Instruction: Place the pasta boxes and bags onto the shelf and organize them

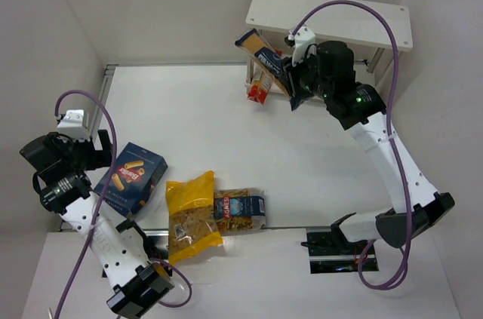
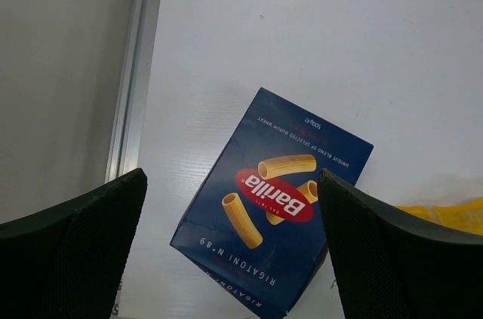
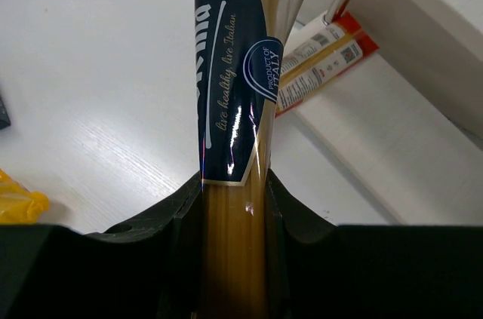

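1. The right gripper (image 3: 234, 206) has its jaws squeezed onto the long spaghetti pack (image 3: 230, 108). It holds the pack partway along its length, tilted, right at the shelf's (image 1: 339, 21) left front corner.
2. A red-and-white pack (image 1: 259, 91) is already down by that same corner, next to a shelf leg. Can't tell if it's actually on the lower level.
3. So I'd say the step in hand is shelving the spaghetti. The next move calls for lifting the long pack up over the shelf's top board, then letting go.
4. The left gripper (image 2: 232, 179) is well away from the shelf, with its jaws spread wide and empty, hovering over the blue box (image 1: 136, 176).
5. The yellow bag (image 1: 192, 213) and the clear bag (image 1: 240, 210) lie touching, also far from the shelf.
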You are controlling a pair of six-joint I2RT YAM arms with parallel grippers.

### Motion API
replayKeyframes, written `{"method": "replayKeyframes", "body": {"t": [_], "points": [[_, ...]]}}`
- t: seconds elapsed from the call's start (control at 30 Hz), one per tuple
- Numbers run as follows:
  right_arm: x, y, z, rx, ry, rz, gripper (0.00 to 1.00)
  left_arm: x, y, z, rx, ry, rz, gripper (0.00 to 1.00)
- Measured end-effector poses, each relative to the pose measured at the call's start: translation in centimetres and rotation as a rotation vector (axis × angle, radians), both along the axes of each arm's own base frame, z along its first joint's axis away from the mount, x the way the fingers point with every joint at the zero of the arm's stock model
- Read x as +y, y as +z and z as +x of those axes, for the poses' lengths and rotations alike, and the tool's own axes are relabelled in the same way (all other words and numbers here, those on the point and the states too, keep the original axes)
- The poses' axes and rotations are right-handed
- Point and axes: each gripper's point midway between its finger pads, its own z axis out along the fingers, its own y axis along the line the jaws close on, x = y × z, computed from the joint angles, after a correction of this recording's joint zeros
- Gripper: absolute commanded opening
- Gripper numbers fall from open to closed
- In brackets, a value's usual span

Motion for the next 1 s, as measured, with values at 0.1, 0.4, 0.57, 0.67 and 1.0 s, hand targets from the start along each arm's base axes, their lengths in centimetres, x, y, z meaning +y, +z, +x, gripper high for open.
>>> {"method": "replayKeyframes", "body": {"t": [0.1,0.4,0.57,0.67,1.0], "points": [[0.1,0.8,0.2,-0.015,0.000,0.006,0.00,0.0,0.0,0.0,0.000,0.000,0.000,0.99],[-0.1,1.0,1.6,-0.025,-0.038,-0.016,0.00,0.1,0.0,0.0,0.000,0.004,0.000,0.99],[-0.7,1.9,2.8,-0.052,-0.077,-0.035,0.00,0.2,0.0,-0.1,0.000,0.010,0.000,0.99],[-1.5,3.0,3.6,-0.074,-0.101,-0.026,0.00,0.2,0.0,-0.1,0.000,0.010,0.000,0.99],[-5.9,3.9,7.2,-0.096,-0.236,-0.024,0.00,0.2,0.0,-0.1,0.000,0.010,0.000,0.99]]}}
